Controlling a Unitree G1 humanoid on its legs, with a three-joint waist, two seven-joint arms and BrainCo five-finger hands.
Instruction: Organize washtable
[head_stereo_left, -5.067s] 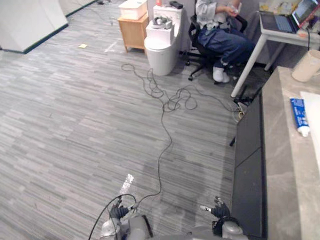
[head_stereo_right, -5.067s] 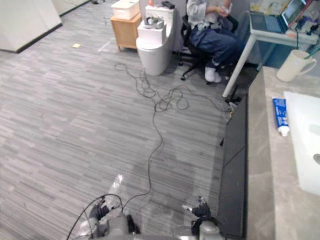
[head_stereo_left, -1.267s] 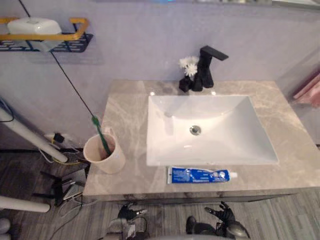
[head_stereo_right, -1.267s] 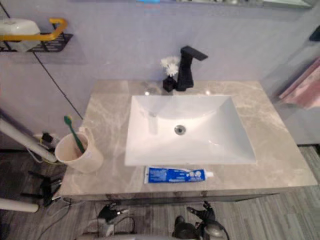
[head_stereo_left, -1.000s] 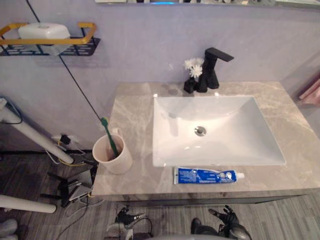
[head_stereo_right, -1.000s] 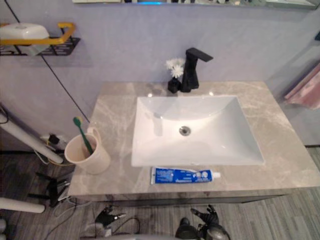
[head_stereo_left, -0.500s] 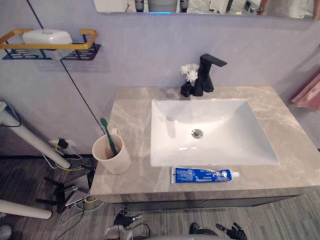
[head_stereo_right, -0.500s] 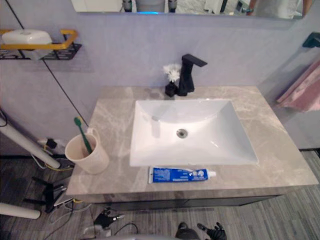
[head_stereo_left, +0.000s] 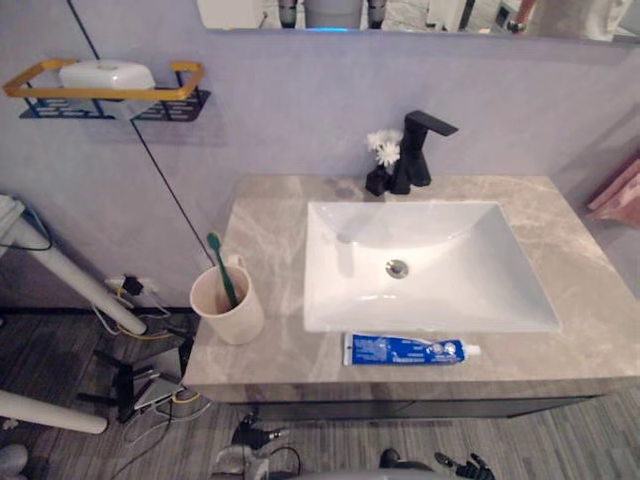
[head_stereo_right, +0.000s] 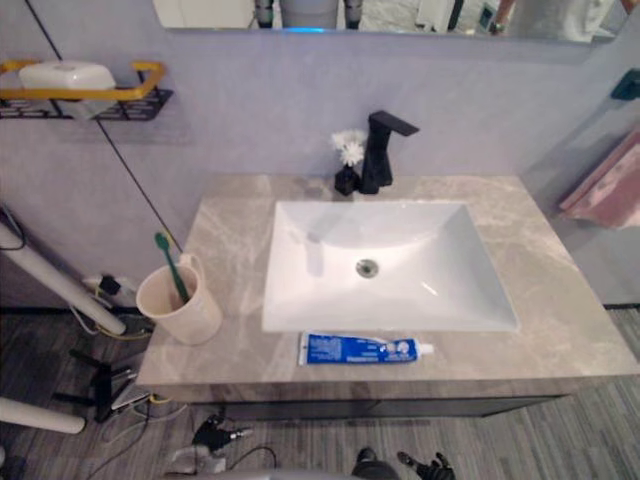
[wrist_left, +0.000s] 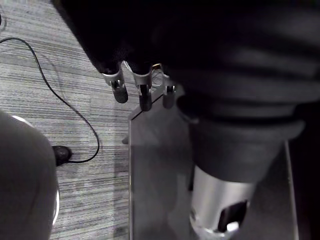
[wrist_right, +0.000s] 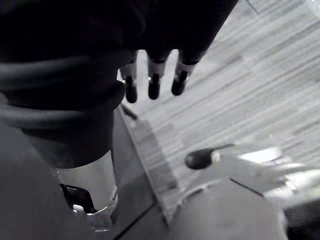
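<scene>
Just in front of the sink basin (head_stereo_left: 470, 290), on the marble counter (head_stereo_left: 270, 215), the blue toothpaste tube (head_stereo_left: 405, 349) lies along the basin's front edge, cap to the right; its white print is too small for me to read. Left of the basin I see a beige cup (head_stereo_left: 228, 312) with a green toothbrush (head_stereo_left: 222, 268) standing in it. Behind the basin stands a black faucet (head_stereo_left: 420, 150), with white flowers (head_stereo_left: 383, 150) just beside it. My left hand (wrist_left: 145, 95) and right hand (wrist_right: 154, 87) hang below the counter's front edge, well apart from the tube, fingers straight and loosely spread, holding nothing.
</scene>
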